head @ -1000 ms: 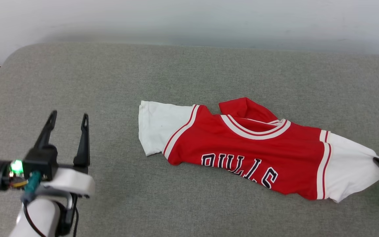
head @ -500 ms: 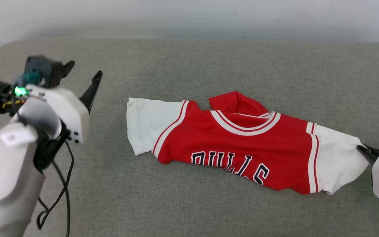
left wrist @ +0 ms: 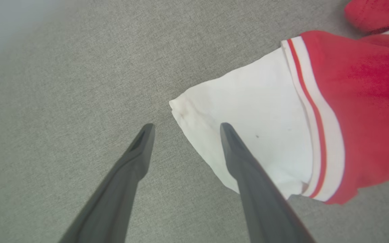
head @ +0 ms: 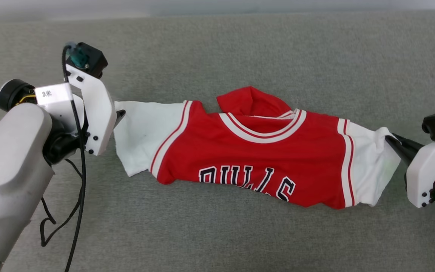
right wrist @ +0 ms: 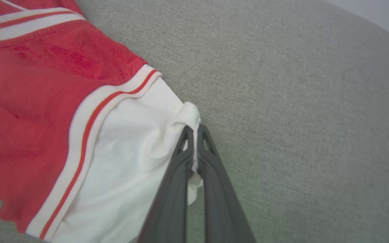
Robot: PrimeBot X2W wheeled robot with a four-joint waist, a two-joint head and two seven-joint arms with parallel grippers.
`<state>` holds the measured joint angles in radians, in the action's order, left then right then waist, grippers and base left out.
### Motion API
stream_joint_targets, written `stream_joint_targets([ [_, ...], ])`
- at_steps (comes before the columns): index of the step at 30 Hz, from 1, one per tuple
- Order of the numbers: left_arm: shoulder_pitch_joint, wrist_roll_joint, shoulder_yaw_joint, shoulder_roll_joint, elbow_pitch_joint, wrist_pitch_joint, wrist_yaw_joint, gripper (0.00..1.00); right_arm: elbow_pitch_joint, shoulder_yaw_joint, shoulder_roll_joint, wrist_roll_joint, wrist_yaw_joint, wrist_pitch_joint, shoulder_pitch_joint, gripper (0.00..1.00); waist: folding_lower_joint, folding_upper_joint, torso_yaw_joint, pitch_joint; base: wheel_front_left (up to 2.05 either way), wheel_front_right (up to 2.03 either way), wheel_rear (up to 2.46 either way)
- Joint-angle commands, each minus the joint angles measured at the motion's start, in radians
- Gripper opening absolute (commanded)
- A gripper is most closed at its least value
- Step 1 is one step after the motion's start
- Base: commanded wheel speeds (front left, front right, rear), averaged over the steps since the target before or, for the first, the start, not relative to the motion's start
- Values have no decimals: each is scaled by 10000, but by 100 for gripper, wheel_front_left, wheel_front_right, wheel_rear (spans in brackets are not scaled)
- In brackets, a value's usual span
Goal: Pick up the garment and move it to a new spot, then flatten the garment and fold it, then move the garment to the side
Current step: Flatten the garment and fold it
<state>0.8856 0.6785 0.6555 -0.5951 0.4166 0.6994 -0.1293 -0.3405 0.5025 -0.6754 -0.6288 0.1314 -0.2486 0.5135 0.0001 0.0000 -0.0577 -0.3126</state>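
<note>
Grey fabric surface (head: 240,234) under red shirt (head: 255,158); right pincer (right wrist: 194,131) clamped on one sleeve (right wrist: 130,152), left pincer (left wrist: 186,125) apart beside other.

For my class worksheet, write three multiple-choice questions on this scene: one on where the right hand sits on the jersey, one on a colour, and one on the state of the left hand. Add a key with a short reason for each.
1. Where on the garment is the right hand?
A. At the collar
B. At the end of a sleeve
C. On the black letters

2. What colour are the garment's sleeves?
A. Black
B. Blue
C. White

3. What is the state of the left hand?
A. Open
B. Shut on a sleeve
C. Shut on the collar

Key
1 B: its fingers pinch bunched cloth at the sleeve's end.
2 C: both sleeves are white, beyond the red-and-white striped trim.
3 A: its fingers stand apart, one on either side of the other sleeve's edge.
</note>
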Motion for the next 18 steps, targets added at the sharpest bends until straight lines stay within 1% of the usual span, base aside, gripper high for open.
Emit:
stream_joint_targets([
  [1,247,150,215,-109,186,166,8,100,153,-20,91,110,-14,-75,121,0,-1,0,-246,-350,0,0,0],
  [7,1080,673,937,-201,1129,620,7,100,675,-141,189,361,-14,-258,278,0,-1,0,-565,-949,0,0,0],
  [10,1284,812,1107,-230,1418,690,6,100,779,-175,239,438,-14,-296,305,0,-1,0,-645,-1102,0,0,0],
  [14,1270,1196,1711,-207,1940,1084,6,100,936,-252,284,559,-14,-373,273,0,-1,0,-724,-1289,0,0,0],
  [18,1065,1688,2405,-269,1994,1526,3,100,1052,-353,258,637,-14,-421,193,0,-1,0,-726,-1372,0,0,0],
])
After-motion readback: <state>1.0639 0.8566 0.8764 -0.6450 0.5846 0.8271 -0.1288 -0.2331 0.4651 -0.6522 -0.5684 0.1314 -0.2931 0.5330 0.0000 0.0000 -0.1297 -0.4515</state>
